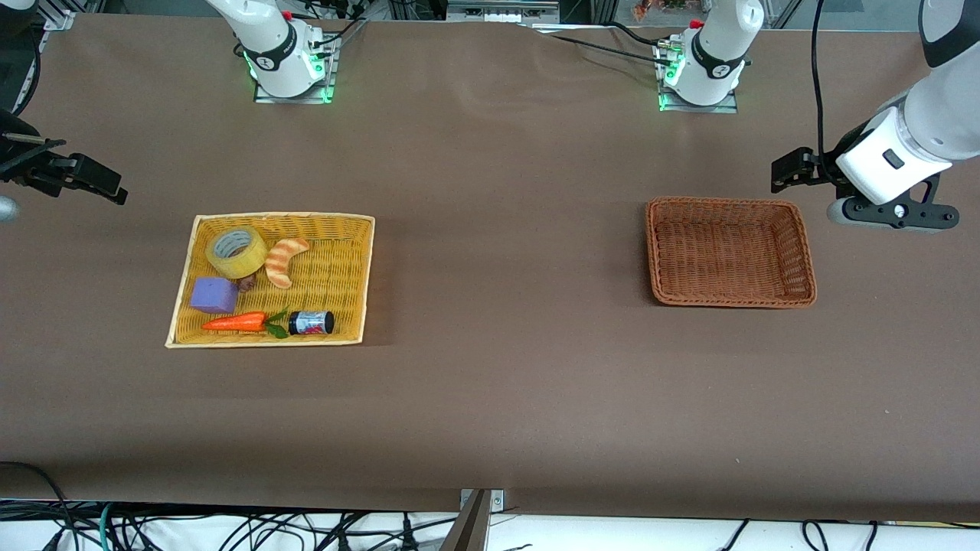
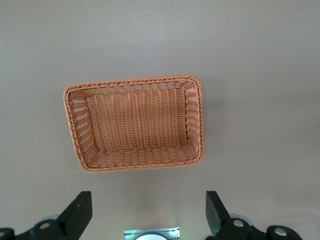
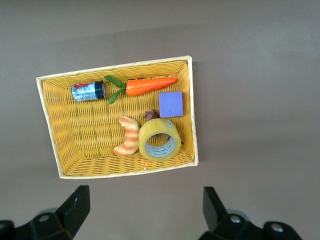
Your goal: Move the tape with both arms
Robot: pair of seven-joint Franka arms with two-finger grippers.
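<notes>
The tape (image 1: pixel 249 262) is a yellowish roll with a grey-white core. It lies in the yellow wicker basket (image 1: pixel 337 268) at the corner toward the robots' bases and the right arm's end, beside a striped croissant (image 1: pixel 283 260). The right wrist view shows the tape (image 3: pixel 148 136) in that basket (image 3: pixel 85 135). My right gripper (image 1: pixel 80 177) hangs open and empty over the table at the right arm's end, off the basket; its fingers (image 3: pixel 75 207) stand wide apart. My left gripper (image 1: pixel 788 172) hangs open and empty (image 2: pixel 147 212) beside the brown basket.
The yellow basket also holds a purple block (image 1: pixel 213 295), a carrot (image 1: pixel 236 322) and a small dark can (image 1: pixel 311 322). An empty brown wicker basket (image 1: pixel 727 252) stands toward the left arm's end and shows in the left wrist view (image 2: pixel 135 125). Brown cloth covers the table.
</notes>
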